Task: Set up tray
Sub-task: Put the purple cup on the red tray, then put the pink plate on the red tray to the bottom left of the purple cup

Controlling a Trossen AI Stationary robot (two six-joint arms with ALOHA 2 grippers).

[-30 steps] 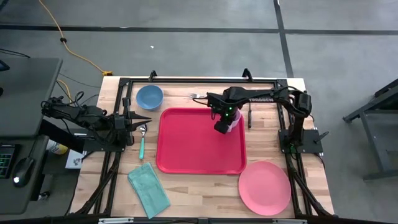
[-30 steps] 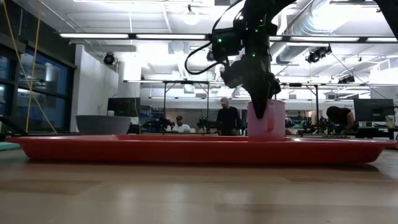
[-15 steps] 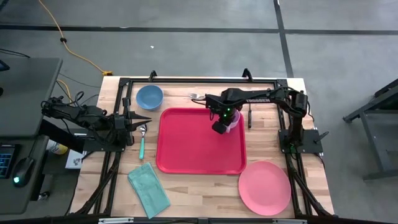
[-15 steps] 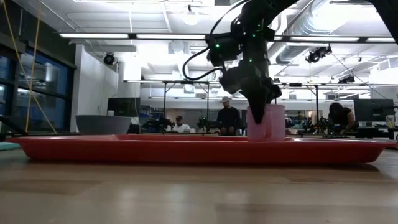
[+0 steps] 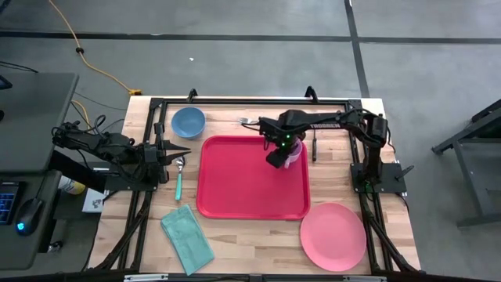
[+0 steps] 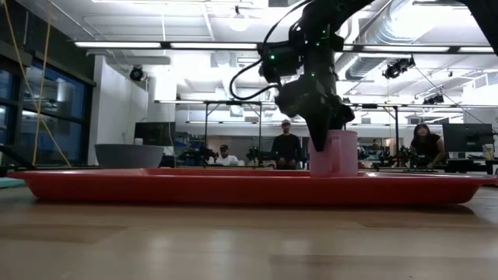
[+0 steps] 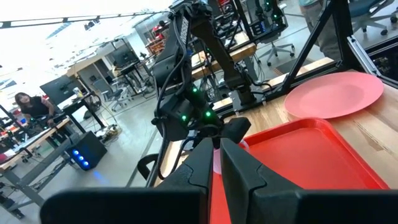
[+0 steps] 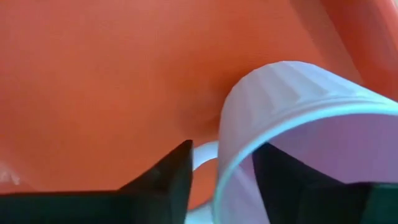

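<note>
A pale pink cup with a handle stands upright on its base in the far right part of the red tray. My right gripper points down over the cup and is open. One finger is inside the cup and the other is outside by the handle. The rim passes between them with a gap on each side. The low view shows the same gripper at the cup's left side. My left gripper waits slightly open at the table's left, pointing level toward the tray.
A blue bowl sits far left of the tray, and a fork lies behind the tray. A knife lies right of the tray, a spoon left of it. A teal napkin and a pink plate lie near the front edge.
My right gripper has opened partway while staying over the cup. The cup stands in the same place on the tray.
</note>
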